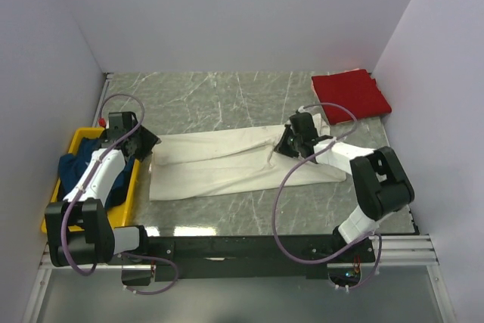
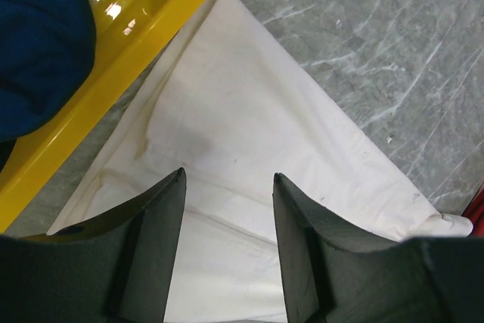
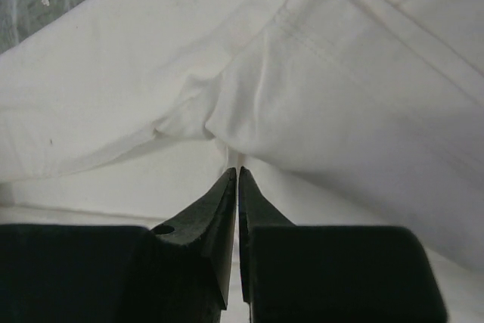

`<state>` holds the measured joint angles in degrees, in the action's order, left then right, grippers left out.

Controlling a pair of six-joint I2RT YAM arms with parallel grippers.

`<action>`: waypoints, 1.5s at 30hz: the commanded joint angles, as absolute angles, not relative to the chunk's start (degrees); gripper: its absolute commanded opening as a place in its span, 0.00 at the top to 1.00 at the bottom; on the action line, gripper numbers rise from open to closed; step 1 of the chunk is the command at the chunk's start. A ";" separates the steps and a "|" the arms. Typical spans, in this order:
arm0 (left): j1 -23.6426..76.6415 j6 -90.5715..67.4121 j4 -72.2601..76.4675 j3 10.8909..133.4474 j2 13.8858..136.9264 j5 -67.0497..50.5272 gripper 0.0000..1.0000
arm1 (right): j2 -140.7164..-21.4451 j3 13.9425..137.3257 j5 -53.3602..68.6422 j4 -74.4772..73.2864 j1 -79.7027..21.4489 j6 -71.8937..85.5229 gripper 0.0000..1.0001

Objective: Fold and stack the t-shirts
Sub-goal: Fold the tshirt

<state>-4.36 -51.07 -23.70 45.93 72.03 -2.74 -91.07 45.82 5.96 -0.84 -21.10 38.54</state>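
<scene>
Step in hand, as judged: the folding of the cream-white t-shirt, mid-fold; stacking not yet done.

The dark blue t-shirt is seen bunched in the yellow tray, just left of the left pincer, unfolded. The left pincer is released, jaws spread, held low over the left end of the cream-white t-shirt, where the cloth runs up beside the tray's rim. Nothing is held in it.

The cream-white t-shirt is laid long across the table between the two pincers, already doubled lengthwise, with soft creases and a layered hem.

The right pincer is clenched, tips pressed together at a raised fold of the same shirt; whether a thin layer is caught between them cannot be told.

The bright red t-shirt is found folded square, beyond and to the right of the right pincer, well apart.

Next move, as judged: a firm grip on both ends is called for, then a crosswise fold carried over evenly, without dragging cloth onto the tray.
</scene>
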 commanded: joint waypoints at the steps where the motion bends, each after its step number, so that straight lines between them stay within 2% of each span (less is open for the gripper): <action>1: -4.13 -48.78 -24.08 48.60 69.61 -3.60 0.45 | -94.04 49.74 1.58 2.81 -22.32 39.02 0.89; 20: -1.85 -49.39 -23.73 49.22 68.91 -4.49 0.49 | -102.04 53.88 0.96 5.01 -30.32 39.55 0.90; 32: 1.49 -50.10 -23.73 49.83 69.52 -2.37 0.49 | -89.40 50.28 -4.74 0.62 -28.30 37.18 0.89; 45: 1.67 -49.75 -24.17 50.62 69.70 -2.11 0.50 | -91.14 46.94 -3.25 1.41 -23.99 35.68 0.89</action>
<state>1.39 -50.24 -24.69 48.01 70.17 -3.09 -90.39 47.51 -3.25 -0.45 -23.86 36.58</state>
